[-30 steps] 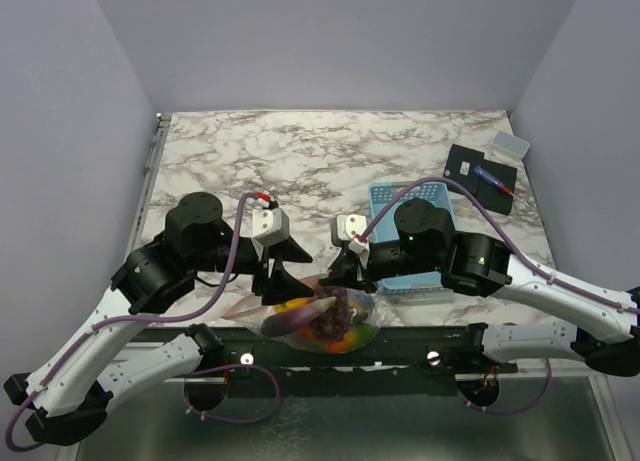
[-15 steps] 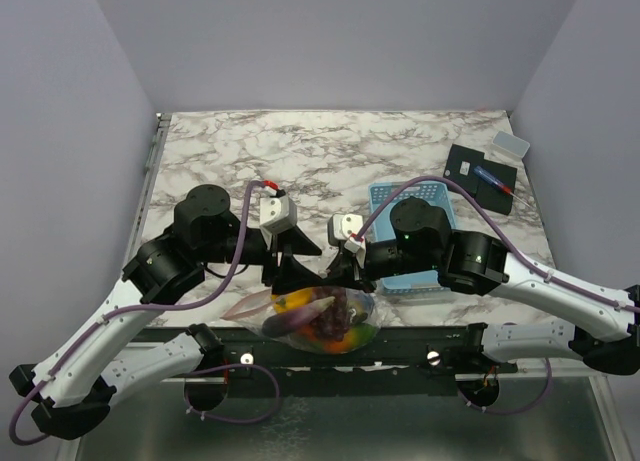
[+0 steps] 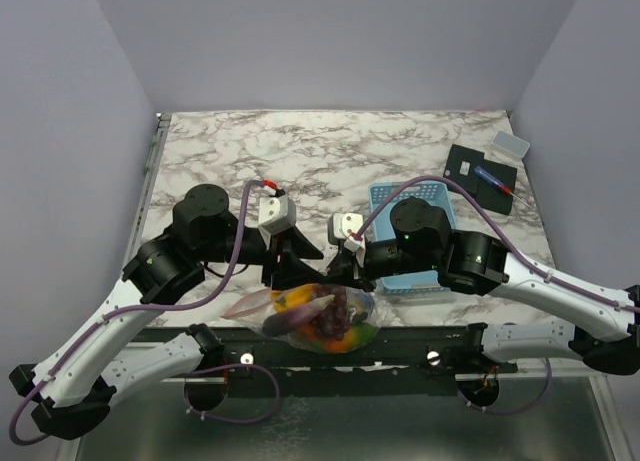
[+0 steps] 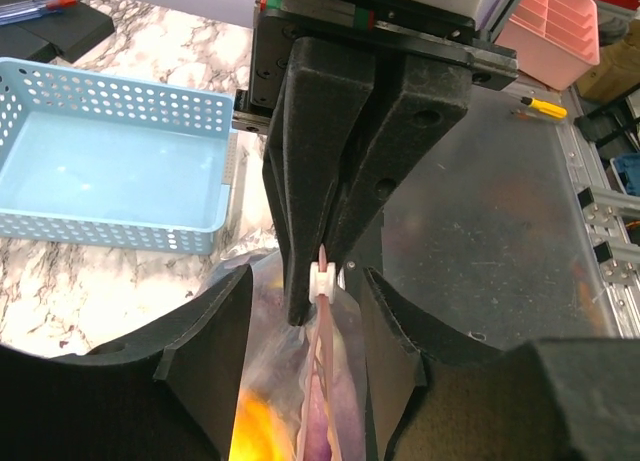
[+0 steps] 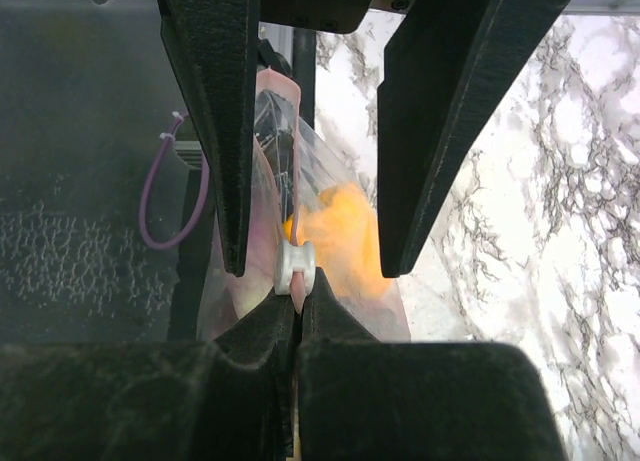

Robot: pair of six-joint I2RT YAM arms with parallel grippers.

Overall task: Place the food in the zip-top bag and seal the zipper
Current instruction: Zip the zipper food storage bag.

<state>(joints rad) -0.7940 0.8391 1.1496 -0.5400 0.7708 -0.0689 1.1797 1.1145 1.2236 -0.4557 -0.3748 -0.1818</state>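
The clear zip-top bag lies at the table's near edge. It holds orange and yellow food and purple food. Its pinkish-red zipper strip stands on edge and carries a white slider. My right gripper is shut on the strip right beside the slider. My left gripper is open. Its fingers straddle the strip and the slider without touching them. The two grippers meet tip to tip over the bag in the top view, left gripper and right gripper.
An empty light-blue perforated basket sits just behind my right arm; it also shows in the left wrist view. A black pad with a screwdriver and a small clear box lie far right. The bag overhangs the black front rail.
My left gripper has moved right, toward my right gripper, and now straddles the slider end of the strip. My right gripper and the bag have hardly moved.
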